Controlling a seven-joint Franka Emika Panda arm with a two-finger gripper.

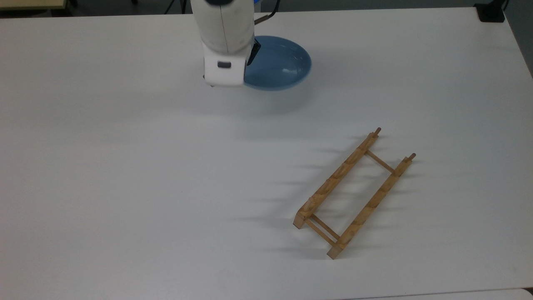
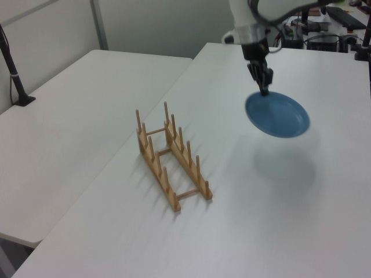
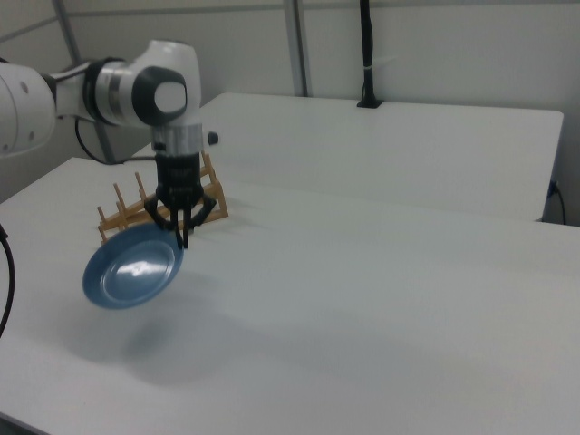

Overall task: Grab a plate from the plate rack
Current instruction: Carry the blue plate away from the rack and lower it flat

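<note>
1. Top view: the plate [image 1: 280,62] hangs above the white table [image 1: 125,166], well apart from the plate rack [image 1: 354,193], up and toward the top view's left of it. The arm's white body covers the plate's near edge, so the jaws can't be read from here. The rack stands bare of dishes.

2. Left view: the gripper [image 2: 264,88] comes down onto the plate's [image 2: 277,114] upper rim, jaws pressed together on that thin edge. The dish dangles tilted below the pinch, off to the left view's right of the rack [image 2: 171,156], clear of every peg.

3. Right view: the plate [image 3: 132,269] shows its hollow face, hanging from the fingertips [image 3: 183,237] at its top edge, with the rack [image 3: 159,210] just behind the gripper [image 3: 182,237].

4. Handling, as a judgement: stiff and light-looking, since a one-point rim pinch carries it without visible sag. The glossy rim is the only sensible hold; smooth and thin, it may pivot or slip if swung fast. If ceramic, a drop could chip it.
</note>
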